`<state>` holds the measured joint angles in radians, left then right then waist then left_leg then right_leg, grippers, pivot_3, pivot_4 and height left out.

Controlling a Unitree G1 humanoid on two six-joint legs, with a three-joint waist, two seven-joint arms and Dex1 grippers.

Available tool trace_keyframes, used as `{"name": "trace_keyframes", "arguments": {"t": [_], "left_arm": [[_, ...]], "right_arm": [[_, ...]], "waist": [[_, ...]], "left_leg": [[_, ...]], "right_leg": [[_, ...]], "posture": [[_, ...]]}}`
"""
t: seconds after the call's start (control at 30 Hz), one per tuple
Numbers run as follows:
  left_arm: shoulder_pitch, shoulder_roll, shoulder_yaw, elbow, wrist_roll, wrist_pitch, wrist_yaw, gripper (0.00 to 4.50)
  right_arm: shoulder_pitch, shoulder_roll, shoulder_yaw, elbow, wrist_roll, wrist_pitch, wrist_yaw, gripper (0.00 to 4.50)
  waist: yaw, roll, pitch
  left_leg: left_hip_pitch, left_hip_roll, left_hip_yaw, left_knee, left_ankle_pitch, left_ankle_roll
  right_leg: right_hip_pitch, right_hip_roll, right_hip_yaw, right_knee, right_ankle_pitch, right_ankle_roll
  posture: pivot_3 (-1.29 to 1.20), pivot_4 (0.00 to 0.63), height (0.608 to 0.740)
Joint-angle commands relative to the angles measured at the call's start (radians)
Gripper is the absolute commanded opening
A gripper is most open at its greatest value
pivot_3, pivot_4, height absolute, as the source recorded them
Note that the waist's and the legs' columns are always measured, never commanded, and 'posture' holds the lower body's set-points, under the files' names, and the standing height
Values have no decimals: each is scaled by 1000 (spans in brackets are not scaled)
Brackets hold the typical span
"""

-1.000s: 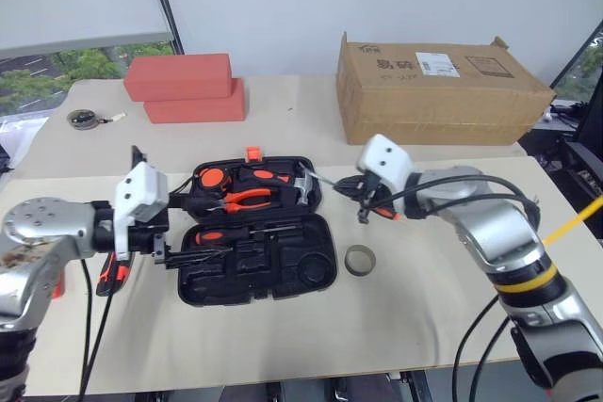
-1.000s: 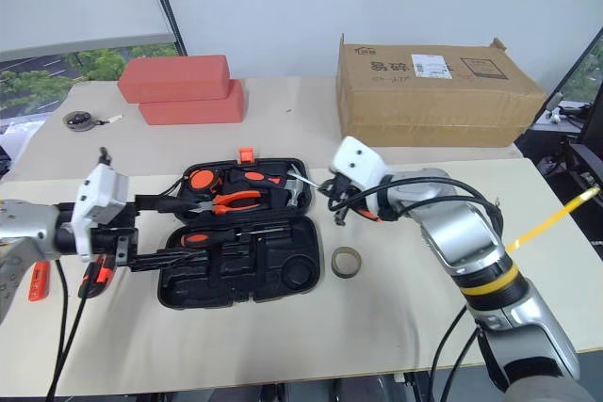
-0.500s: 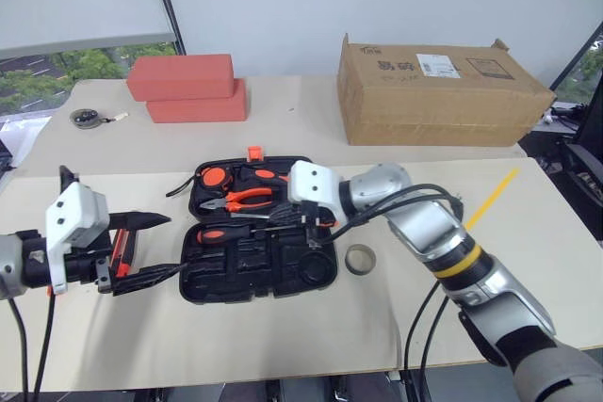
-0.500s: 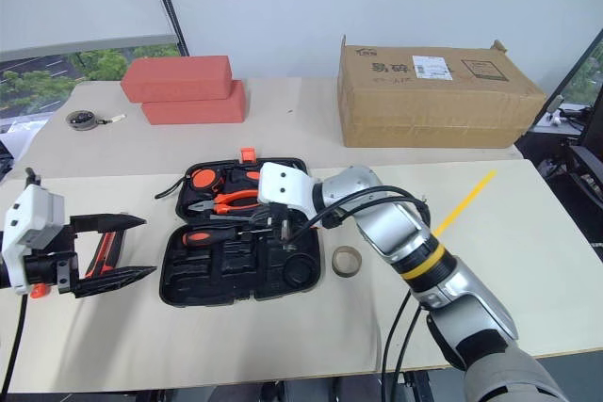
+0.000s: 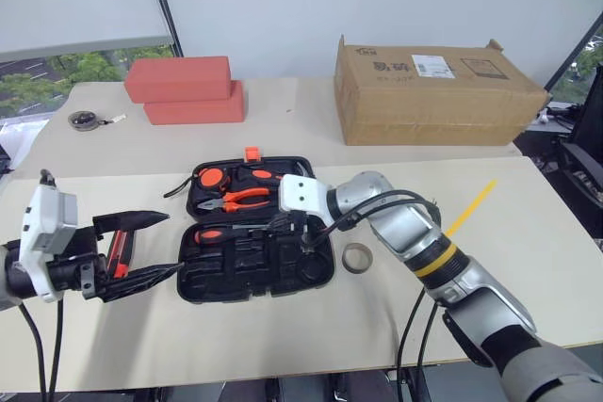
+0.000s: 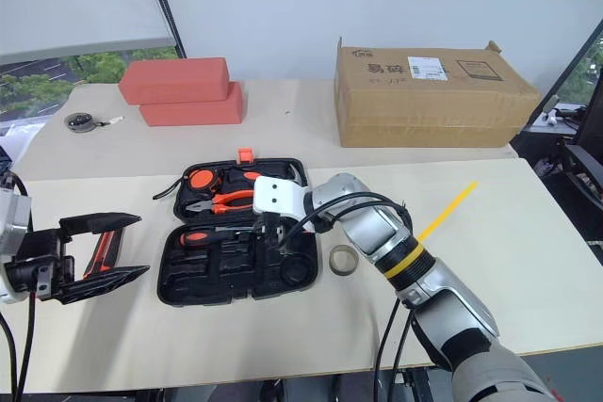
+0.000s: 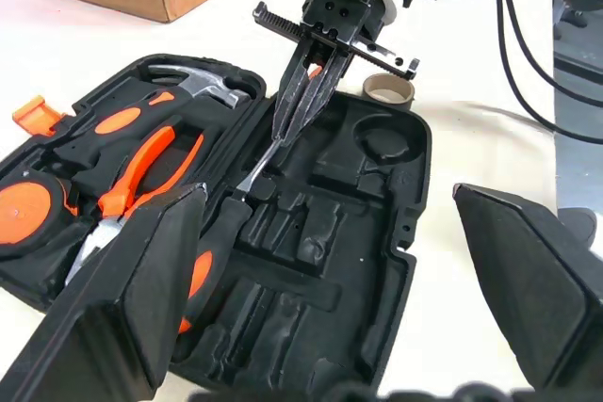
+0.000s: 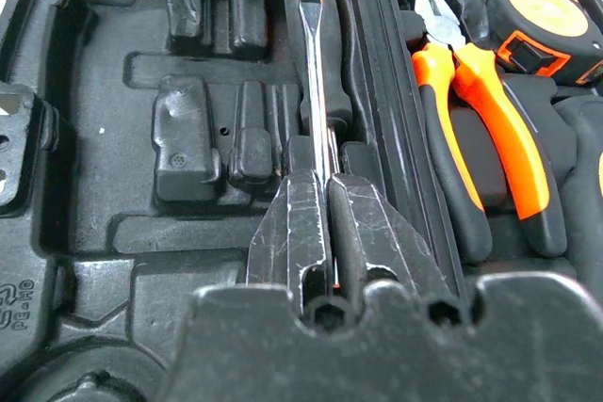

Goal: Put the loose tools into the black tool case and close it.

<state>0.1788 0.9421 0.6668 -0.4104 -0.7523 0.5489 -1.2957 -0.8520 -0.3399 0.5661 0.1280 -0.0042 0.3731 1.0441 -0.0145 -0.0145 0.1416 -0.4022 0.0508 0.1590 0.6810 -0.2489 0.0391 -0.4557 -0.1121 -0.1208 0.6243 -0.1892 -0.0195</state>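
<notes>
The black tool case (image 5: 320, 270) lies open mid-table. An orange-and-black screwdriver (image 5: 212, 234) rests in a recess of its near half. My right gripper (image 7: 285, 131) is shut, and its tips hold a second screwdriver by its metal shaft (image 8: 318, 91). Left of the case, my left gripper (image 5: 171, 244) stands open and apart from it, with nothing between its fingers. An orange-and-black loose tool (image 6: 100, 249) lies on the table under the left gripper. The small grey tape roll (image 5: 357, 258) lies just right of the case.
The case's far half holds orange pliers (image 5: 247, 198), a tape measure (image 5: 212, 177) and a hammer (image 7: 203, 91). A cardboard box (image 5: 429, 91) stands at the back right, with red blocks (image 5: 184, 89) and a small round reel (image 5: 83, 120) at the back left.
My right gripper swung left and down from beside the case's right edge to above the case's near half with a second screwdriver, staying shut. My left gripper drew back to the left, away from the case, still open.
</notes>
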Motion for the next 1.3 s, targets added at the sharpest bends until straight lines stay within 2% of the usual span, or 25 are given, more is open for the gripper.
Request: {"name": "trace_keyframes", "arguments": {"t": [0.03,0.6,0.97,1.1,1.3], "left_arm": [[-4,32,31,33,10,-35,-25,4500],[-1,34,25,37,16,-48,-21,4500],[-3,25,8,28,19,-51,-1,4500],[-12,29,-3,41,26,-60,-5,4500],[-22,32,-14,54,30,-74,-7,4500]], "right_arm": [[7,19,2,-7,-10,-4,12,27],[9,116,23,-21,-32,-26,19,27],[-20,224,-36,30,-45,-85,-64,27],[-36,241,-56,21,-32,-49,-82,27],[-17,225,-20,31,-81,1,-88,27]], "waist": [[0,-1,0],[-16,-5,-3],[-25,-5,-3],[-21,-5,-3],[-21,-5,-3]], "left_leg": [[1,0,0,0,0,-1],[3,2,-1,-3,2,-4],[3,10,-2,-4,5,-10],[2,10,-2,-4,5,-10],[2,10,-1,-5,5,-9]], "right_leg": [[0,0,0,1,0,0],[-1,1,-1,5,-4,-7],[-2,7,-2,5,-5,-8],[-2,7,-2,5,-5,-9],[-2,7,-2,5,-5,-9]], "posture": [[0,150,712],[0,150,712],[0,150,712],[0,150,712],[0,150,712]]}}
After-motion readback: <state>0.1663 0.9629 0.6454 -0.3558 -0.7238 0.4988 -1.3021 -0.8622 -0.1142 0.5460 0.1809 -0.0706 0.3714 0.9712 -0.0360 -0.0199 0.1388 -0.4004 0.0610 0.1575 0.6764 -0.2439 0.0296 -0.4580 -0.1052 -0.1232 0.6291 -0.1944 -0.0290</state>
